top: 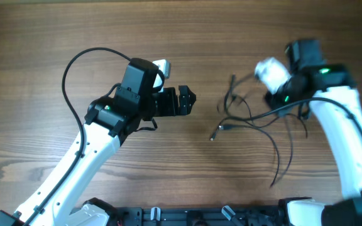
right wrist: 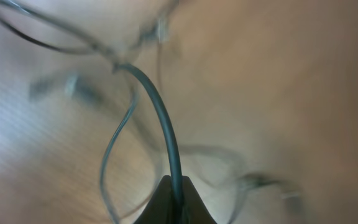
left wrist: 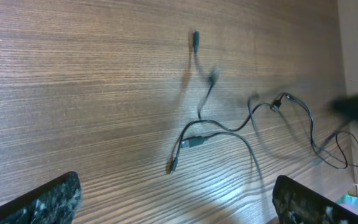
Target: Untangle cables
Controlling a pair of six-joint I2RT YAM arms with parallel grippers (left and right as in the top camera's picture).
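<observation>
The cables point(top: 251, 117) lie in a loose tangle on the wooden worktop point(top: 168, 37), right of its middle, between the two arms and much closer to the right one. From the knot, thin black loops reach toward the far side and two long ends trail toward the near edge. A small grey plug point(top: 217, 132) sticks out at the left of the tangle, lying on the wood.

The right end effector point(right wrist: 174, 190) is closed tight. Its dark fingertips pinch one strand of the cables, and the strand curves away from the pinch toward the rest of the tangle. The loops behind it are too blurred to follow. In the overhead view this arm's wrist sits at the far right part of the tangle.

The left end effector point(top: 186, 100) is spread wide and holds nothing. It hovers to the left of the cables, apart from them, with its jaws turned toward them. In its own wrist view the fingers point(left wrist: 42, 202) show at the two lower corners, with the cables spread across the wood ahead
</observation>
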